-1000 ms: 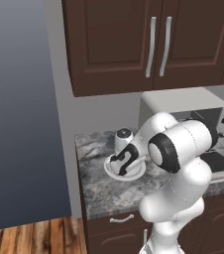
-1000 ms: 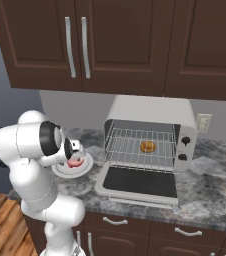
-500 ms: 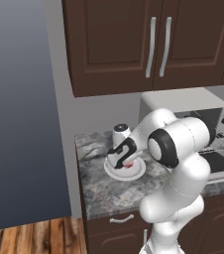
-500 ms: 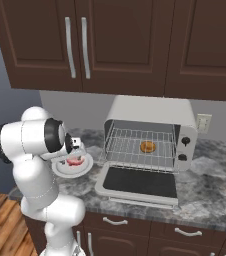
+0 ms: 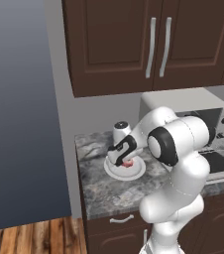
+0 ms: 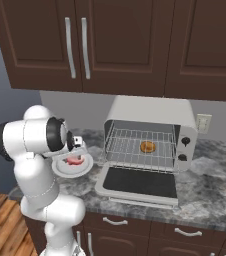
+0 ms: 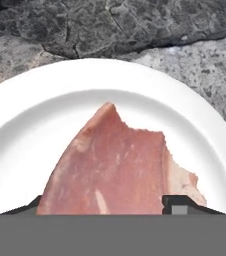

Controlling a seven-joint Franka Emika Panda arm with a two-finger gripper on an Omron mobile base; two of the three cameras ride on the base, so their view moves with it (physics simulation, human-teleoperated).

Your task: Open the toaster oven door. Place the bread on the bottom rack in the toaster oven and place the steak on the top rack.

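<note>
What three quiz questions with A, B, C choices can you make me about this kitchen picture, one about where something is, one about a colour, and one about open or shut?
1. Where is the bread?
A. on a rack inside the toaster oven
B. on the floor
C. on the plate

2. What colour is the plate under the steak?
A. blue
B. white
C. black

3. How is the toaster oven door?
A. shut
B. missing
C. folded down open

Answers: 1 A, the bun sits on the wire grid; 2 B, the rim shows white around the meat; 3 C, it lies flat on the counter.
</note>
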